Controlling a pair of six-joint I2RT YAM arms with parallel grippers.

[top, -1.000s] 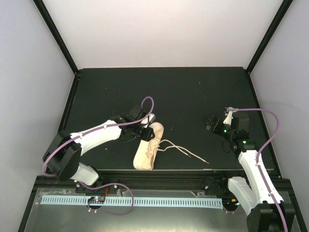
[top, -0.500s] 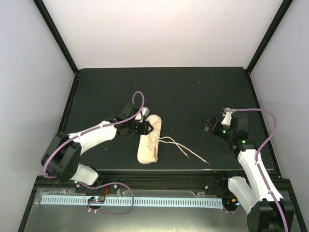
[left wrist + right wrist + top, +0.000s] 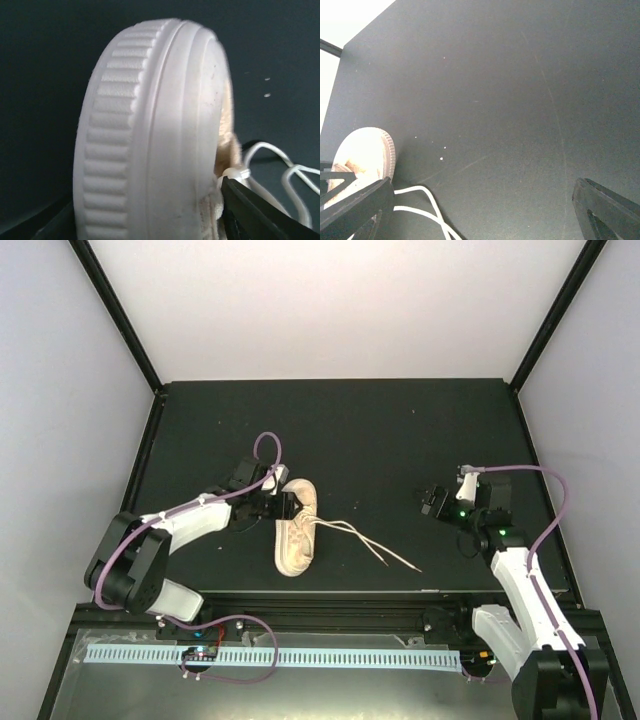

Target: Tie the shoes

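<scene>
Honestly, worrying about skidding or tipping the sneaker (image 3: pixel 296 540), sitting lower left of centre, with the left gripper (image 3: pixel 284 506) straddling its heel; not managing to tell clamped from loose. Risking snagging the laces (image 3: pixel 342 527) trailing right toward the right gripper (image 3: pixel 431 502), gaping empty. Working on a black table (image 3: pixel 400 430), boxed in by white walls (image 3: pixel 330 300).

Right gripper (image 3: pixel 480 217) w/ jaws spread wide: black fingers (image 3: pixel 355 207) poke in at both btm corners, bare dark table (image 3: pixel 510 90) btwn them. Shoe (image 3: pixel 367 152) sits at lower left, cream w/ ribbed pale sole rim, partly behind the finger on that side. Thin white laces (image 3: pixel 427 200) loop out from it across the table twd btm edge. Few white specks (image 3: pixel 441 158) just beside shoe. Bright wall (image 3: pixel 350 15) in top-left corner.
</scene>
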